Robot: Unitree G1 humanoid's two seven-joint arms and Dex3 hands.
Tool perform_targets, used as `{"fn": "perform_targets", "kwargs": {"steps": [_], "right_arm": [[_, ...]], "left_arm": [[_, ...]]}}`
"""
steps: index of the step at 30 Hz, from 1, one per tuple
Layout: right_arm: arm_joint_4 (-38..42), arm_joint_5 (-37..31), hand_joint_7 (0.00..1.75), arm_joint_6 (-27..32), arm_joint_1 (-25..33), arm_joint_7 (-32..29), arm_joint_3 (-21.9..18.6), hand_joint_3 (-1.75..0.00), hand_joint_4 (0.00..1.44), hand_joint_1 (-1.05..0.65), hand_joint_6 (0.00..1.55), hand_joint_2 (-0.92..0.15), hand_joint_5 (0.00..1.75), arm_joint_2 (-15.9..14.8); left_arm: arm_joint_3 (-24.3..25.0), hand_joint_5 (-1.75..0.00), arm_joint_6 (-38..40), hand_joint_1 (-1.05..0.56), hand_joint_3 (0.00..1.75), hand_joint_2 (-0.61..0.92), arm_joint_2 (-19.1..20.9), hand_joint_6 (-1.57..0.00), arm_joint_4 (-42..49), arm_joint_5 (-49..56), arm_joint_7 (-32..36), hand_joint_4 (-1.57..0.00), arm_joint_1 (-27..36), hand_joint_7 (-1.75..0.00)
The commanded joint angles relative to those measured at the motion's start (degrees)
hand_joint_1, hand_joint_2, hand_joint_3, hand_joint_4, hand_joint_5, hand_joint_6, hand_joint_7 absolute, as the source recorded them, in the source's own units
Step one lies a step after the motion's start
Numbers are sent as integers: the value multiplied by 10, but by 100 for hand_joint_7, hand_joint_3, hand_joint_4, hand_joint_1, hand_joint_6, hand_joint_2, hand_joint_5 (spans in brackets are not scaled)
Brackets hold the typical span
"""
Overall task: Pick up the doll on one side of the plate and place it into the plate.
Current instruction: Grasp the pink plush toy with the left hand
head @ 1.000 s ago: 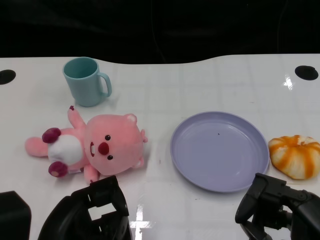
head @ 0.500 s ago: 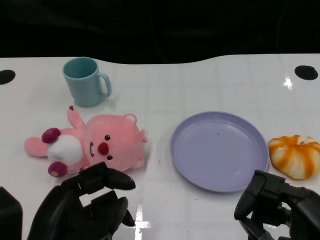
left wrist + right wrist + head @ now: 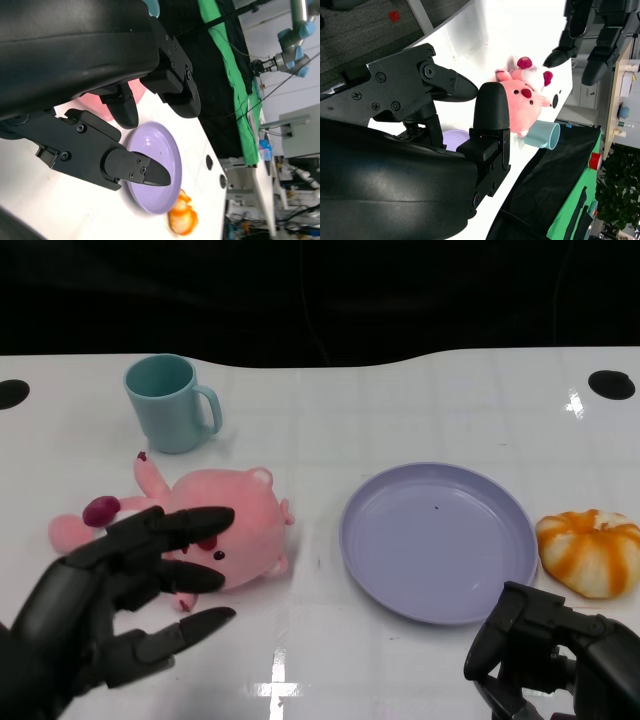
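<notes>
Head view shows me the pink doll (image 3: 215, 535) lying on its back on the table (image 3: 400, 410), left of the purple plate (image 3: 437, 540) and apart from it. My left hand (image 3: 120, 600) hovers over its near side, fingers spread wide and holding nothing, which I read as shaping for a grasp. My right hand (image 3: 545, 660) sits low at the near right, fingers curled in, empty, out of the way. A teal mug (image 3: 172, 402) stands beyond the doll; an orange-and-white pumpkin toy (image 3: 592, 552) lies right of the plate.
</notes>
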Motion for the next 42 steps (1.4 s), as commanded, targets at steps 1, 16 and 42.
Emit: {"fn": "perform_targets", "kwargs": {"steps": [1,16,42], "right_arm": [[0,2,157,-3,-3,-1,-2,-77,65,-22,51,-74,175,-1],[10,2,157,-3,-6,-2,-4,-77,65,-20,51,-74,175,1],[-5,3,156,3,6,-1,-6,-72,64,-22,50,-76,175,-2]], "left_arm": [[11,-87,-17,-56,5,92,31,-47,6,34,-7,-20,-18,-18],[-11,-69,-31,-63,2,92,140,-31,41,274,-10,-6,-103,-1],[-202,-39,-17,-73,1,92,192,-26,270,602,-76,-3,-322,0]]}}
